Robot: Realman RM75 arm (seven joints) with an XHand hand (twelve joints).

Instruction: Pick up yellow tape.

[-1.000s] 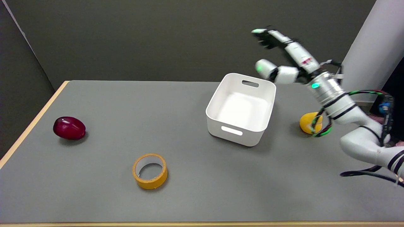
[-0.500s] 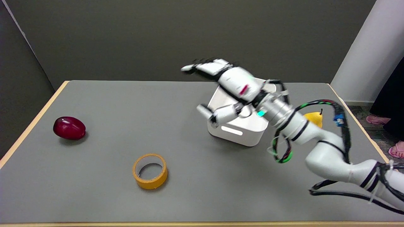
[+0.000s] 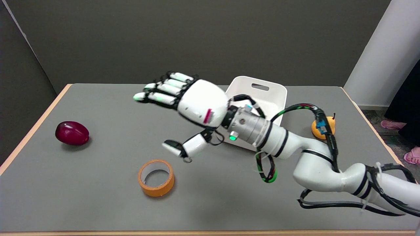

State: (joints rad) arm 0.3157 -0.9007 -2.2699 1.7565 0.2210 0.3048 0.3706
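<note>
The yellow tape (image 3: 156,178), a flat roll with an open centre, lies on the grey table (image 3: 98,203) toward the near left. My right hand (image 3: 185,106) hovers in the air above and slightly behind it, palm down, fingers spread out to the left and the thumb hanging below. It holds nothing and does not touch the tape. The white arm stretches back to the lower right.
A white bin (image 3: 262,95) stands behind the arm, partly hidden by the wrist. A dark red fruit (image 3: 72,133) lies at the far left. An orange pear-shaped fruit (image 3: 323,127) sits at the right, behind the arm's cables. A person's feet (image 3: 411,156) show beyond the table's right edge.
The right arm has swept from the far right, over the white bin, leftward and nearer, so the hand now hovers above the tape. The tape and both fruits have not moved.
</note>
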